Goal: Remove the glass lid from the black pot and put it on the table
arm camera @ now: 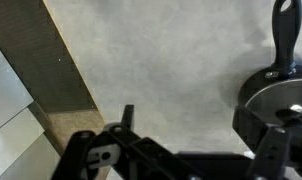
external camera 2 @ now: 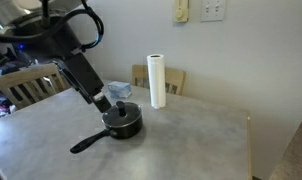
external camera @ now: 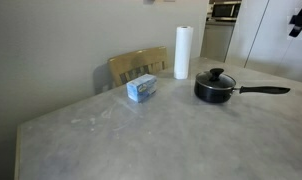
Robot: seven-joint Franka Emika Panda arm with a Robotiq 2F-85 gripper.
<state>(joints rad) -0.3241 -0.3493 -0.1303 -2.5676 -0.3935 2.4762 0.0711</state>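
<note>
The black pot (external camera: 216, 90) stands on the light grey table (external camera: 141, 140), its long handle (external camera: 263, 90) lying flat. The glass lid (external camera: 217, 78) rests on it, with the black knob (external camera: 217, 72) on top. In an exterior view my gripper (external camera 2: 101, 100) hangs just beside and above the pot (external camera 2: 122, 123), apart from it. In the wrist view my gripper (arm camera: 194, 125) is open with only bare table between its fingers. The lid (arm camera: 286, 100) and the pot handle (arm camera: 284, 35) lie at the right, partly behind one fingertip (arm camera: 259, 125).
A white paper-towel roll (external camera: 182, 52) stands upright behind the pot, and a blue box (external camera: 142, 89) lies near it. A wooden chair (external camera: 138, 66) stands at the far table edge, another chair (external camera 2: 31, 85) to one side. The table edge (arm camera: 66, 80) runs diagonally in the wrist view.
</note>
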